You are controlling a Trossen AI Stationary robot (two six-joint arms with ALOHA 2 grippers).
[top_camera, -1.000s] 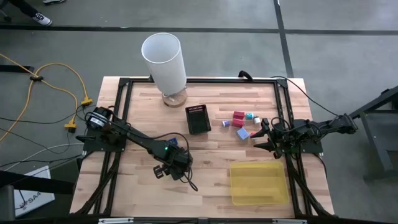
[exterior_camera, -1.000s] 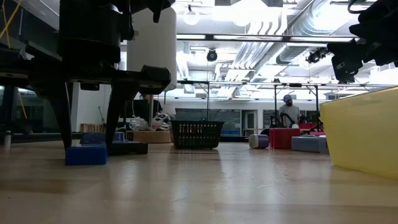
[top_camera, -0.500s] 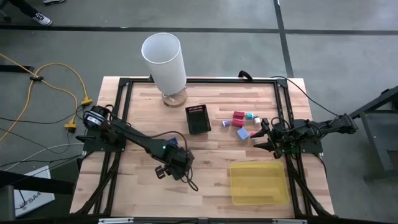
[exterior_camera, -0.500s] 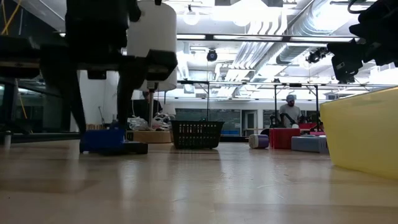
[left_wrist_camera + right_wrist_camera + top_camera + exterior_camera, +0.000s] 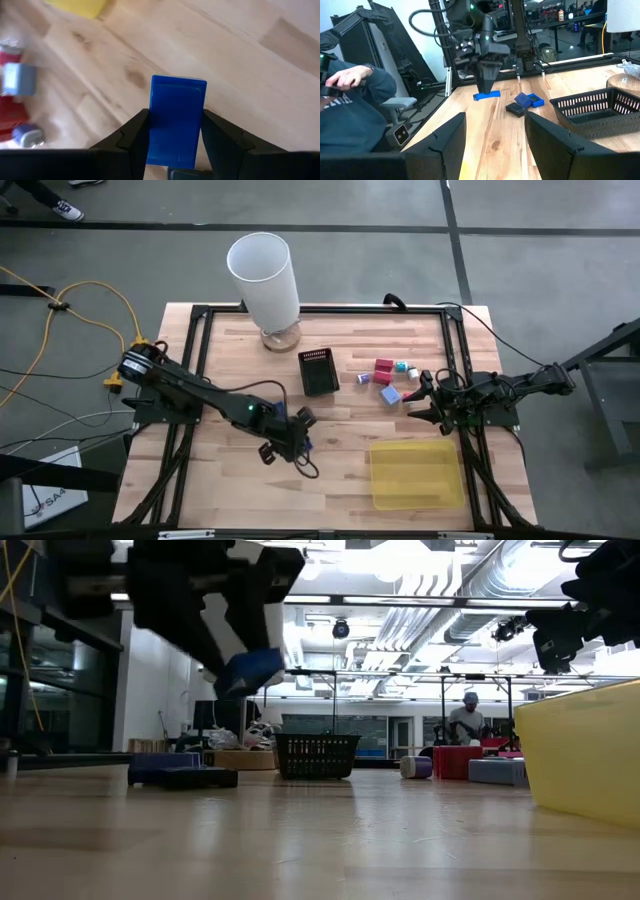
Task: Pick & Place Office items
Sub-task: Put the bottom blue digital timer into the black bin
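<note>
My left gripper (image 5: pixel 293 437) hangs over the table's middle-left, shut on a flat blue rectangular piece (image 5: pixel 176 120), which also shows in the low view (image 5: pixel 250 670) and the right wrist view (image 5: pixel 486 95). More blue and black pieces (image 5: pixel 278 410) lie flat on the wood just beyond it. Red, pale blue and purple blocks (image 5: pixel 388 375) rest on the table at the right, in front of my right gripper (image 5: pixel 418 394). That gripper stays at the right edge, open and with nothing between its fingers (image 5: pixel 442 145). My left gripper pinches the blue piece by its two long edges (image 5: pixel 152 125) between its two fingers (image 5: pixel 132 137), at the piece's near end. The fingers slant down from the table's left and lie along the piece. It juts out past the fingertips, tilted and lifted clear of the table.
A black mesh box (image 5: pixel 318 371) stands at the centre. A translucent yellow tray (image 5: pixel 415 474) lies near the front right. A tall white cylinder (image 5: pixel 265 275) stands at the far edge. A seated person (image 5: pixel 350 100) shows beyond the table's left side.
My left gripper has risen with the blue piece and tipped closer to level, drifting slightly toward the table's right. The piece, which lay on the wood a second ago, now hangs tilted, well clear of the table.
</note>
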